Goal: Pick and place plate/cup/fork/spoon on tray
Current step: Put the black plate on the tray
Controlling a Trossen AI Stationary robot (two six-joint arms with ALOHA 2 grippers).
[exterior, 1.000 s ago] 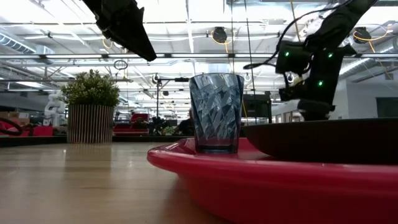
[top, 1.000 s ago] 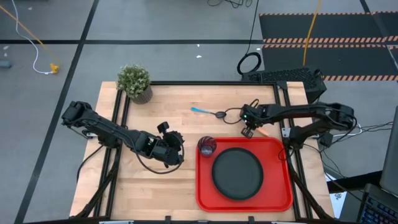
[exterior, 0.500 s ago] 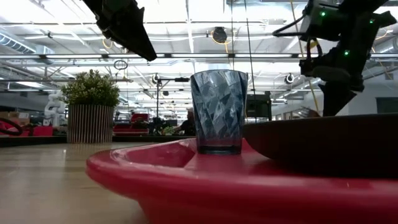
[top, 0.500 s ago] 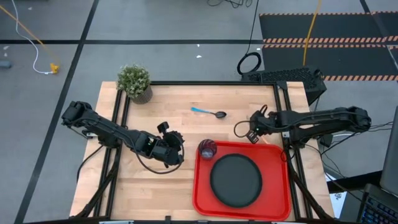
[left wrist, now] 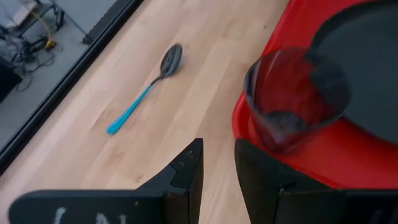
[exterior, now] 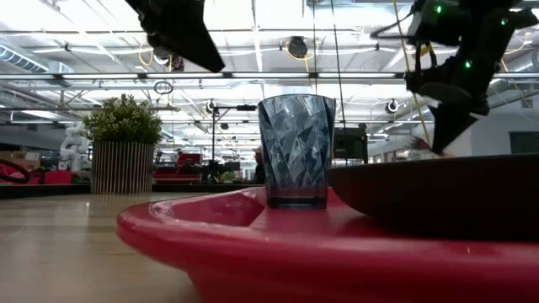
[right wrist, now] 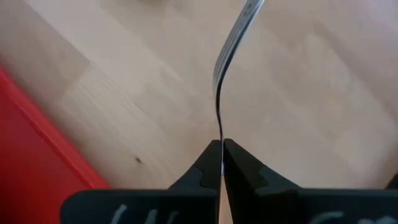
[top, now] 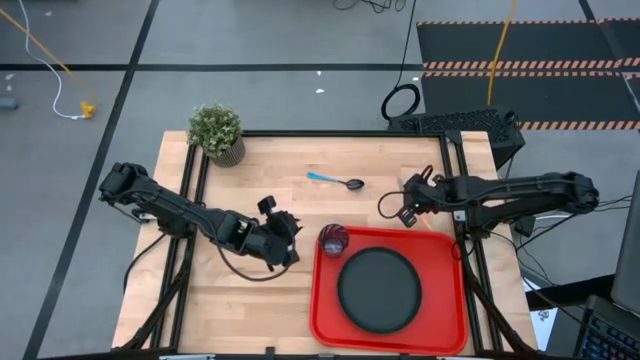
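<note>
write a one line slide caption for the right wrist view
Right gripper shut on the fork, tines pointing away over the wooden table, the red tray at the frame's edge.

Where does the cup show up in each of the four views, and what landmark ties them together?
High view: the cup stands in the far-left corner of the tray, left of the plate.
Low view: the cup is at centre, upright on the tray.
Left wrist view: the cup is right of centre, beyond the gripper's fingers.
Right wrist view: not in it.
Shared landmark: the red tray.
</note>
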